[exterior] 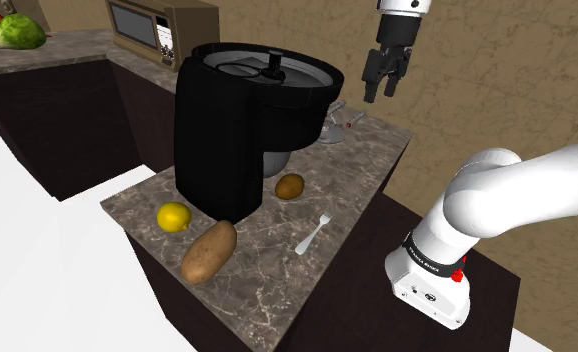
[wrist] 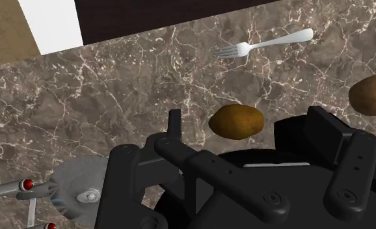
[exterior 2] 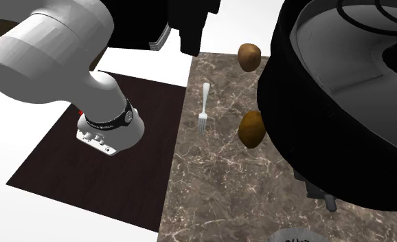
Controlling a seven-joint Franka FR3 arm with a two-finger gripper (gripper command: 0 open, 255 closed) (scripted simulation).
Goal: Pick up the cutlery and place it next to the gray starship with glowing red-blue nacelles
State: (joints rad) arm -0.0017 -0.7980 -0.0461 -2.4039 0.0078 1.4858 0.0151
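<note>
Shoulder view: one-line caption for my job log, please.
Open gripper hangs over the marbled counter near the grey starship; the fork lies untouched by the counter's stand-side edge.

Brown marbled table with white veins; a silvery fork, yellow lemon and tan potato beside the glossy black appliance; grey starship, red-tipped.

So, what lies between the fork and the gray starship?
Bare marble countertop from fork to starship, shown in the wrist view; a small brown potato sits just aside.
</note>
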